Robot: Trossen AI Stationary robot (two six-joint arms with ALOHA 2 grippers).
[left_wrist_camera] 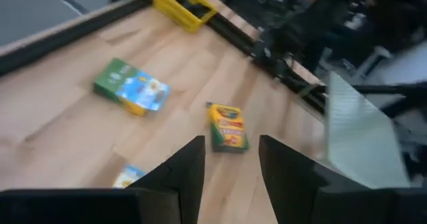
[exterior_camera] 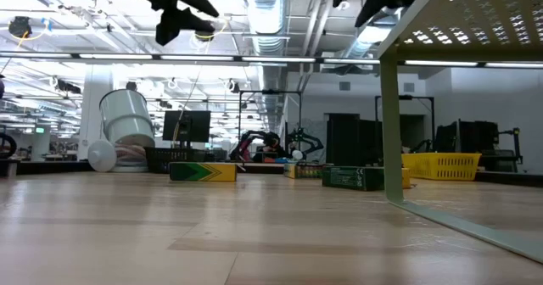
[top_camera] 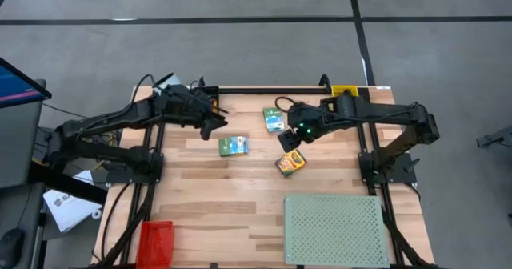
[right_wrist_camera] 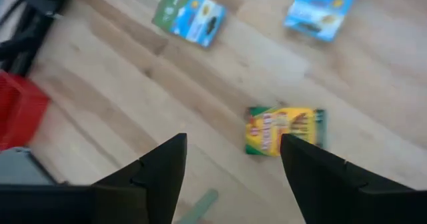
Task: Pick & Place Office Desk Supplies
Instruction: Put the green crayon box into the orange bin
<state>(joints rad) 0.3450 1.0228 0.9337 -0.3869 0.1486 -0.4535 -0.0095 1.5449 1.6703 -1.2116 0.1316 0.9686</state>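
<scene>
Two green boxes [top_camera: 234, 146] [top_camera: 274, 120] and a yellow-orange crayon box [top_camera: 291, 162] lie flat on the wooden table. My left gripper [top_camera: 212, 125] hangs open above the table, left of the boxes. In its wrist view [left_wrist_camera: 230, 164] the crayon box [left_wrist_camera: 227, 126] shows beyond the gap and a green box [left_wrist_camera: 130, 86] farther off. My right gripper [top_camera: 286, 137] is open in the air between the far green box and the crayon box. In its wrist view [right_wrist_camera: 233, 164] the crayon box [right_wrist_camera: 283, 131] lies below the gap. Nothing is between either pair of fingers.
A pale green perforated board [top_camera: 336, 229] on legs fills the near right of the table. A red bin [top_camera: 156, 238] sits at the near left edge. A yellow basket [top_camera: 344, 90] stands at the far edge. Bare wood lies between the boxes and the board.
</scene>
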